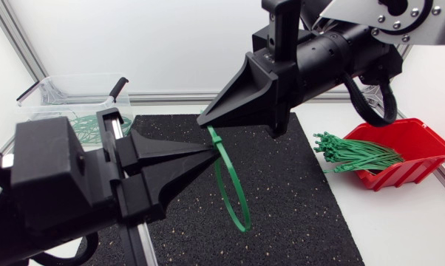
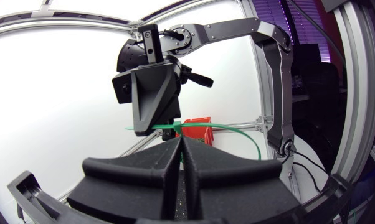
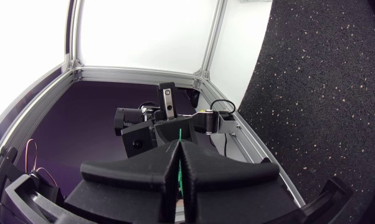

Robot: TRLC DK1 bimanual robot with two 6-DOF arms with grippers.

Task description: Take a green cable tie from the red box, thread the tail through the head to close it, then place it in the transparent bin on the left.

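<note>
Tie [image 1: 233,193]: one green loop between two grippers.
Left gripper [image 1: 208,153] and right gripper [image 1: 205,120] each clamp it.

A black mat [image 1: 296,192], speckled with pale flecks, is laid flat across the middle of the white bench [image 1: 400,229]. Bare bench surface is seen beside the mat on the right and behind its far edge. A small black handle-shaped item [image 1: 118,88] is seen at the far left; what it is cannot be told.
</note>
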